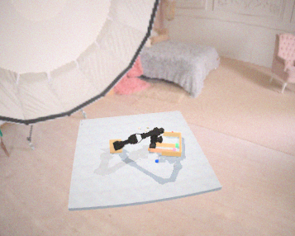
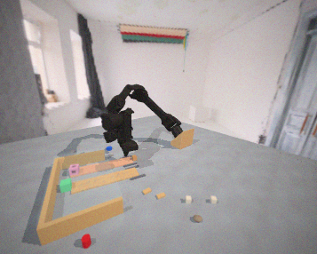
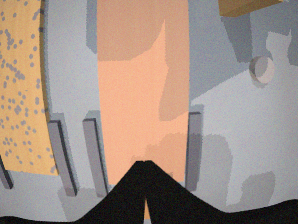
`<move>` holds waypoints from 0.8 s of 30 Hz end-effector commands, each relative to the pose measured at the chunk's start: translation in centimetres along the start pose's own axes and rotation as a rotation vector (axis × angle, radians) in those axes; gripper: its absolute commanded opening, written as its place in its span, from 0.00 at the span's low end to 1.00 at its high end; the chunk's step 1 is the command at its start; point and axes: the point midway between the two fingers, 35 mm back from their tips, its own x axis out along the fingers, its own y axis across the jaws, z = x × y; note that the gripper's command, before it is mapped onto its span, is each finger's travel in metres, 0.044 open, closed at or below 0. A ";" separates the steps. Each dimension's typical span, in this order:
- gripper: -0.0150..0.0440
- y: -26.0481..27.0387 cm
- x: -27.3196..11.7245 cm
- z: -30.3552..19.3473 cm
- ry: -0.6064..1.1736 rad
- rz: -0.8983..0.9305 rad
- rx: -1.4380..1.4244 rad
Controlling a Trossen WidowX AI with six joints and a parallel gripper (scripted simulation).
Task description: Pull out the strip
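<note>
The pink cube (image 1: 174, 149) (image 2: 74, 170) with dark marks, the labelled one, sits at the far end of the salmon strip (image 2: 105, 166) (image 3: 130, 100). The green cube (image 1: 178, 145) (image 2: 66, 185) sits at the far end of the speckled yellow strip (image 2: 106, 180) (image 3: 20, 75), beside it. My gripper (image 2: 126, 154) (image 3: 144, 167) is shut with nothing seen held. It points down over the near end of the salmon strip, just on the cube's side of the small orange-brown knob (image 2: 134, 157). In the wrist view the fingers mostly hide the knob. Whether the fingertips touch the strip I cannot tell.
A wooden three-sided wall (image 1: 179, 140) (image 2: 51, 195) surrounds the strips' far ends. Grey guide bars (image 3: 194, 150) flank the near ends. A blue piece (image 1: 157, 161) (image 2: 108, 148) and a red cylinder (image 2: 86, 241) stand outside the wall. Small tan blocks (image 2: 146, 191), white cubes (image 2: 188, 199) and a brown stone (image 2: 197, 218) lie nearby.
</note>
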 end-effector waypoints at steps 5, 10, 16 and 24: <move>0.25 -0.2 1.5 -0.2 0.006 -0.009 -0.010; 0.25 -0.2 2.3 -0.3 0.006 -0.011 -0.010; 0.25 -0.2 2.6 -0.3 0.006 -0.011 -0.010; 0.25 -0.2 2.6 -0.3 0.006 -0.011 -0.010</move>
